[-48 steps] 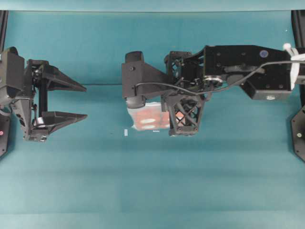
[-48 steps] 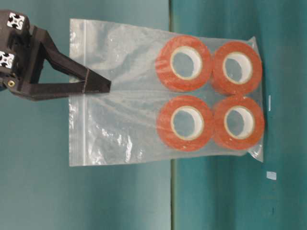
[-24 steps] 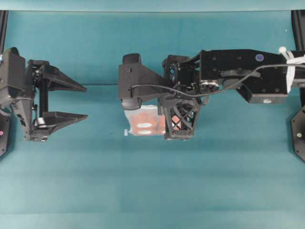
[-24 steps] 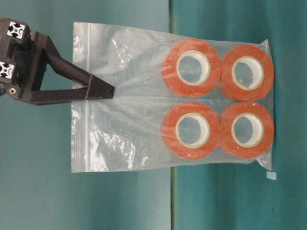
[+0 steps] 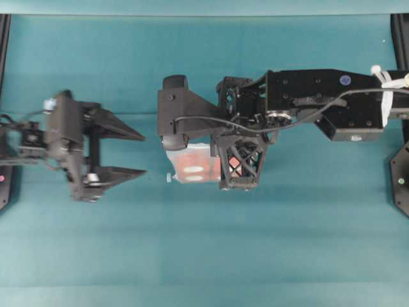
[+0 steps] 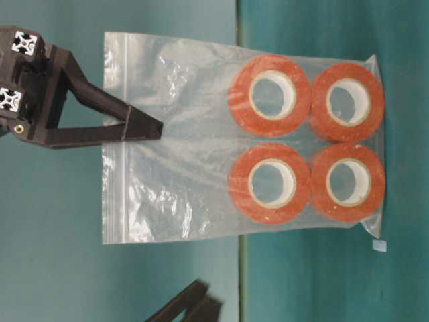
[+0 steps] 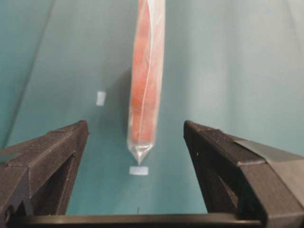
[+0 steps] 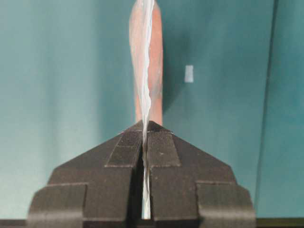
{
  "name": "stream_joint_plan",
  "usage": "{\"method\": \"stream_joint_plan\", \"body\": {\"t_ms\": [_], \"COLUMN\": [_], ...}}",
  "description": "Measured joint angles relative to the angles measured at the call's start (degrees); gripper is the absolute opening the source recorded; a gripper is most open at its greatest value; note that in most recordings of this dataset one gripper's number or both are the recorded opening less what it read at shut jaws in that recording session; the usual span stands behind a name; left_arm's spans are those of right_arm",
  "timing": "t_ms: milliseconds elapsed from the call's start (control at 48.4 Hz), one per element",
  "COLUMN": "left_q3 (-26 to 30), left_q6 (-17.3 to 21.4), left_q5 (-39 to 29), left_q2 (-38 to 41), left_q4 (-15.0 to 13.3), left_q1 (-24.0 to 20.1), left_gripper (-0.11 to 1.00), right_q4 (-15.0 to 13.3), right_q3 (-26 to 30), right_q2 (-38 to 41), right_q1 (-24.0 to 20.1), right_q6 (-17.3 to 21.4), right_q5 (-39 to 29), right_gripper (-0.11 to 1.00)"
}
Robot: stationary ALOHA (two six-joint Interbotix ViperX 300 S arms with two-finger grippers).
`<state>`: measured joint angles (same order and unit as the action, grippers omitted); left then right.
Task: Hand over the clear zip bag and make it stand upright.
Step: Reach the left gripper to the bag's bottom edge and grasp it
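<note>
Change, left arm: in the overhead view the left gripper (image 5: 131,153) has moved in toward the bag since a second ago; a blurred dark piece now pokes into the bottom edge of the table-level view, not there before.
Change, bag: barely shifted in the last half second; a second ago it sat a bit higher in the table-level view, with its lower edge less square to the surface.
Left gripper state: jaws wide apart, holding nothing; in its wrist view the bag's edge sits centred between the two fingers (image 7: 52,156), not touching either.
Right gripper state: right gripper (image 8: 144,137) pinched together on the clear zip bag (image 6: 194,134), near the zip strip end, as before.
Bag location: hangs from the right gripper about mid-scene; the roll end is at the teal surface (image 5: 204,256), contact not clear.
Bag orientation: seen edge-on from both wrist cameras, thin and vertical.
Counts: two grippers, one bag, four tape rolls (image 6: 269,95).
Contents: the orange-red rolls with white cores sit two by two at the end away from the zip strip; the rest of the bag is crinkled clear plastic.
Extras: small white tape scrap (image 7: 138,170) on the surface just beside the bag's corner; a second white scrap (image 7: 100,98) farther off.
</note>
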<state>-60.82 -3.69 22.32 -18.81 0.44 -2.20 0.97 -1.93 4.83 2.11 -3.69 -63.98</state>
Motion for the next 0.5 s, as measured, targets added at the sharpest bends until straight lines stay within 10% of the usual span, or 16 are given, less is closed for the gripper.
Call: {"method": "stream_joint_plan", "body": {"t_ms": [496], "left_q3": [3.78], "left_q6": [-6.15], "left_q5": [15.12], "left_q2": [16.52], "left_q4": [0.0], "left_q1": [0.35], "left_gripper": [0.89], "right_q4": [0.0], "right_q3": [-0.35], "right_q2": [-0.09], "right_q1": [0.0], "right_q6": [0.09], "right_q5": [0.53], "right_gripper": [0.0]}}
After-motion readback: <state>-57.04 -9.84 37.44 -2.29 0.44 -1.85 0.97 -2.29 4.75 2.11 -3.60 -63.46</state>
